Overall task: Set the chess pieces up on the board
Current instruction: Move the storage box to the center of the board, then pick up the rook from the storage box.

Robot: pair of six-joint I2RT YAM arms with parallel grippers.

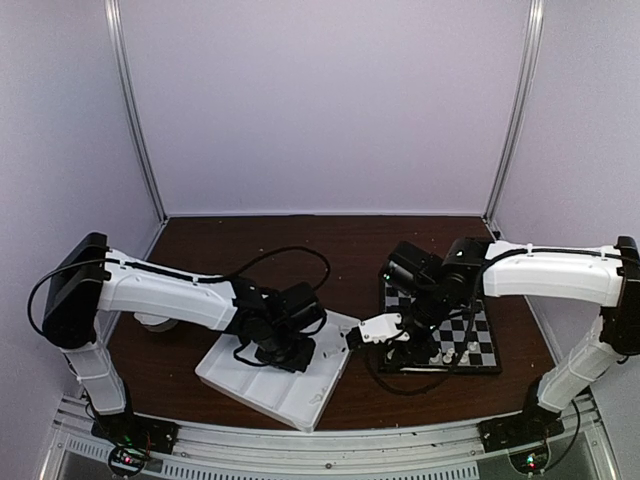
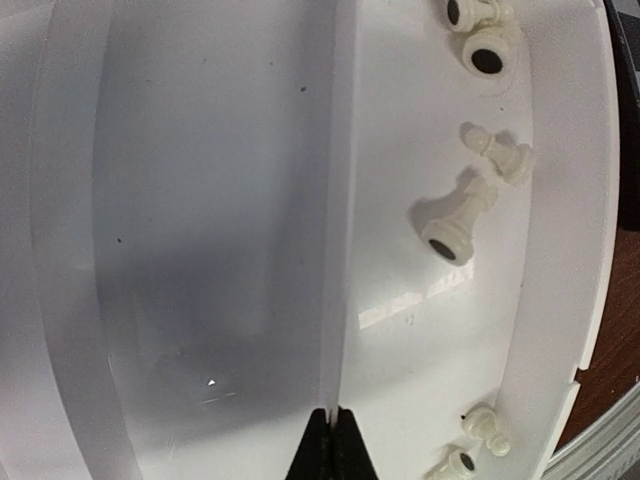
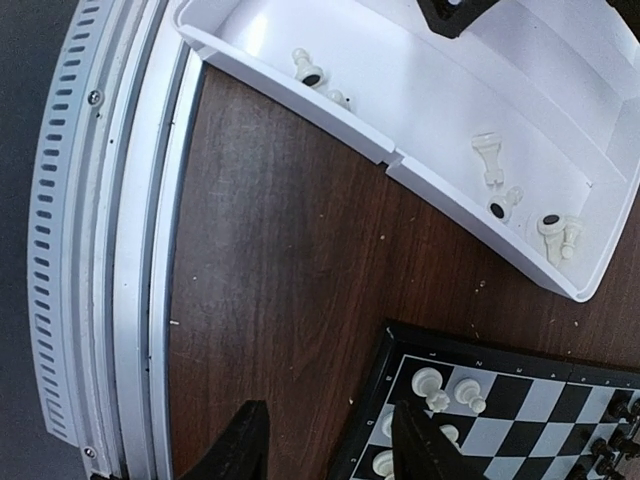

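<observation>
The board [image 3: 372, 398] lies at the lower right of the right wrist view. White chess pieces [image 3: 428, 385] stand on its near squares and black ones [image 3: 620, 410] at its far edge. More white chess pieces [image 2: 468, 215] lie loose in the end compartment of the white tray [image 1: 230, 385]. My left gripper [image 2: 335, 445] is shut, its tips over the tray's thin divider wall [image 2: 335, 200]. Above the board's left rim, my right gripper [image 3: 330, 450] hangs open with nothing between its fingers. In the top view it [image 1: 392, 348] sits between the tray and the board [image 1: 470, 330].
A strip of brown tabletop [image 3: 280, 250] separates the tray [image 3: 400, 90] from the board. A ribbed metal rail [image 3: 110, 250] runs along the table's near edge. Pale enclosure walls stand behind and at both sides.
</observation>
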